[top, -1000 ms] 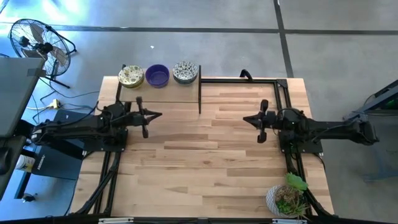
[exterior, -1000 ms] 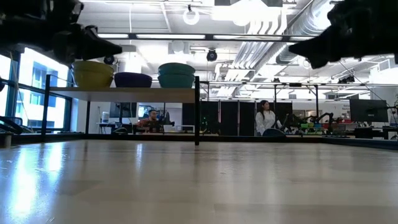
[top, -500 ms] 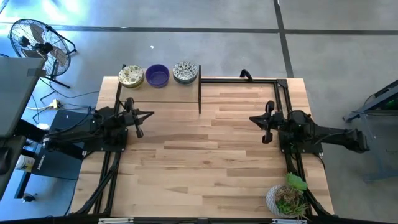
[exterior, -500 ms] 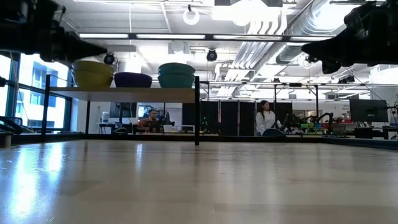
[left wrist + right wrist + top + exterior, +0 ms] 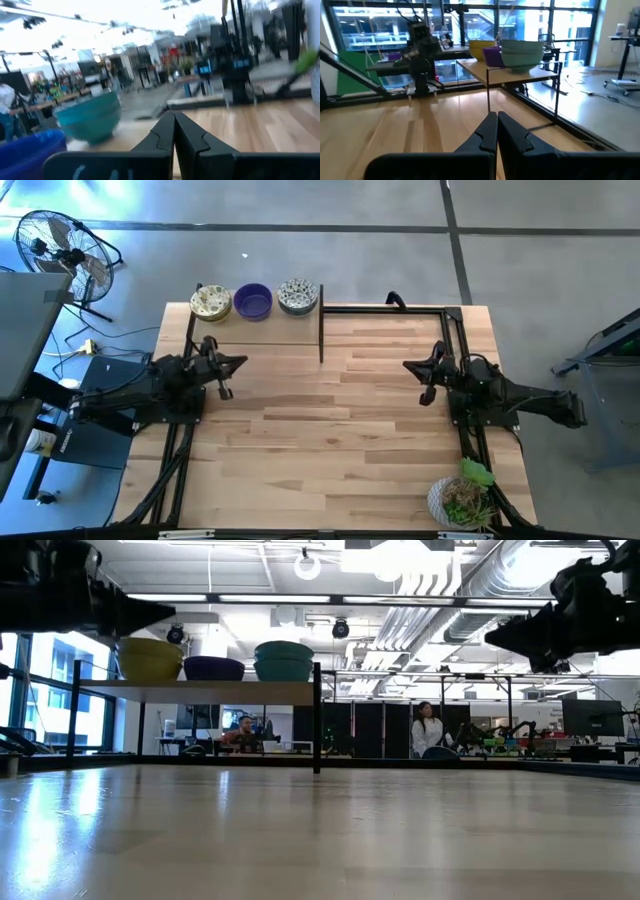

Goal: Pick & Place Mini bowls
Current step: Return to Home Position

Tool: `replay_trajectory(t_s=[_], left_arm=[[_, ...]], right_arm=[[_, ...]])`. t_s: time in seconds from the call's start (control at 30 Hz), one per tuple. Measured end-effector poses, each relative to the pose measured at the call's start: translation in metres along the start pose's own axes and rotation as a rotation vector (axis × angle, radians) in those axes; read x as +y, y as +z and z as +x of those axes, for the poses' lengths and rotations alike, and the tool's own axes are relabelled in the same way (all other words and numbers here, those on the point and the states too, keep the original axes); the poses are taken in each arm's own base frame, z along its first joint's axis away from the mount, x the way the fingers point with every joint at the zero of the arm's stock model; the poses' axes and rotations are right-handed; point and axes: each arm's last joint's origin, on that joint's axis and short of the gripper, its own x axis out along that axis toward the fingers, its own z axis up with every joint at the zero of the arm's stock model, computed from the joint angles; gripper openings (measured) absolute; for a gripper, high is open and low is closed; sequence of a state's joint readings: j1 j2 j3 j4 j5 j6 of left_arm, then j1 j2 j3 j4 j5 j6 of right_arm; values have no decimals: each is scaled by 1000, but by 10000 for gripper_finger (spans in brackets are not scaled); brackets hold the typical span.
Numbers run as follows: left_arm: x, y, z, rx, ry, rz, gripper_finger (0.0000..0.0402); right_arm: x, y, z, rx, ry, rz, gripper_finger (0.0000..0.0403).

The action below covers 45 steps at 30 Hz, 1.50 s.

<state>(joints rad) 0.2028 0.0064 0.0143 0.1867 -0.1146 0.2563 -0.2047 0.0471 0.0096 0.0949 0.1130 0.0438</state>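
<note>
At the far left corner of the pale plank table (image 5: 340,440), a raised wooden shelf (image 5: 262,330) holds all the mini bowls in a row. They are a yellow patterned stack (image 5: 210,301), solid purple bowls (image 5: 252,301) and a blue-grey patterned stack (image 5: 297,296). Over the last second both dark arms have drawn back toward their bases. The left gripper (image 5: 238,362) hangs just in front of the shelf. The right gripper (image 5: 410,367) is well apart from it, across the table. Each has its fingers pressed together, holding nothing. Stacking looks finished, and only parking the arms seems to remain.
</note>
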Motion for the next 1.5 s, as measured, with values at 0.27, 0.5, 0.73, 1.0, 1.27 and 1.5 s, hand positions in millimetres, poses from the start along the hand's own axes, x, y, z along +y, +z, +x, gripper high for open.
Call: replay_trajectory(t_s=[0.27,0.5,0.73,1.0,1.27,1.5], left_arm=[[-1,-1,0,7,-21,-45,0],[-1,-10,-1,112,37,-70,0],[-2,-15,-1,169,23,-55,1],[-2,-15,-1,170,23,-55,1],[-2,-15,-1,170,23,-55,1],[-2,-15,-1,170,22,-55,1]], right_arm=[[-1,-1,0,8,-48,2,0],[-4,-5,1,46,-141,-8,0],[-4,-6,2,59,-138,-31,0],[-4,-5,2,49,-141,-29,0],[-4,-5,2,48,-141,-28,0],[-4,-5,2,45,-141,-28,0]])
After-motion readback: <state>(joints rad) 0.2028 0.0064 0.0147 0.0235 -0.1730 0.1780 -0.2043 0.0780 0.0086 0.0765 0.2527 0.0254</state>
